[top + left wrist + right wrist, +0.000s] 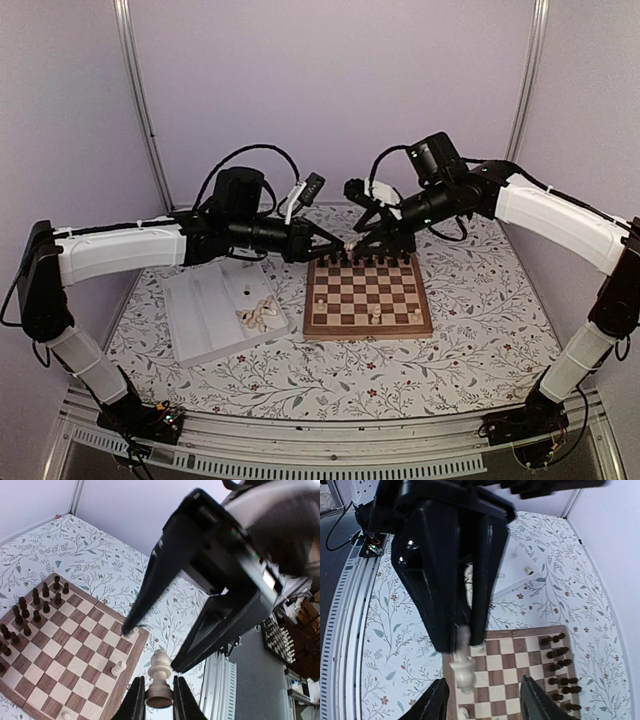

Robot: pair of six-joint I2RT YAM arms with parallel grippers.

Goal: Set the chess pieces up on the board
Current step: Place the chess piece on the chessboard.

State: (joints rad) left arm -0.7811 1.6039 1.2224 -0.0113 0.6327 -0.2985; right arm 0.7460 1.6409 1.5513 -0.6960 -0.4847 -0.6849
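Two robot arms meet nose to nose above the far left corner of the chessboard (368, 297), apparently midway through passing a single pale chess piece (160, 679) from one to the other. The left hand (159, 705) has its fingers narrowed on the base of that piece, a tall cream man with a rounded crown, and holds it clear of the board. Facing it, the right hand (481, 700) stands wide, its two fingers spread either side of the same piece, which suggests a handover so the piece can be regripped or carried to the right arm's side.

Dark chessmen (367, 261) already stand in two rows along the board's far edge. Only a few pale men (376, 314) stand on the near squares, but the job looks more than half done. The remaining pale chess pieces (258, 317) lie heaped in the near right compartment of a white tray (205, 310) left of the board, within the left arm's reach; one stray piece (244, 292) lies apart in the tray. Board and tray rest on a worktop covered with a leaf-patterned cloth (470, 280).

The exchange probably calls for care: the piece is small against the fingers and could tip or drop if the left hand lets go too soon.
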